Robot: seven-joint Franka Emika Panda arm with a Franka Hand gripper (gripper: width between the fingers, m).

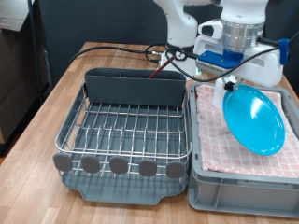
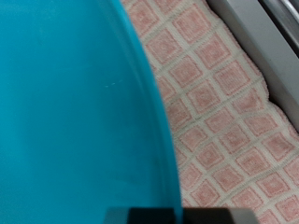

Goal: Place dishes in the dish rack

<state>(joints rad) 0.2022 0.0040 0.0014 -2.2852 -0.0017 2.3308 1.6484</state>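
Observation:
My gripper hangs over the grey crate at the exterior view's right. It is shut on the upper edge of the bright-blue plate. The plate is lifted and tilted steeply above the pink checkered cloth. In the wrist view the plate fills most of the picture, with the cloth behind it. The dish rack stands to the left of the crate, with its tall cutlery compartment at the back and round tabs at the front. Nothing shows in its wire grid. The mug is out of view.
The grey crate holding the cloth stands right against the rack; its wall shows in the wrist view. Black cables lie on the wooden table behind the rack. The robot base stands at the back.

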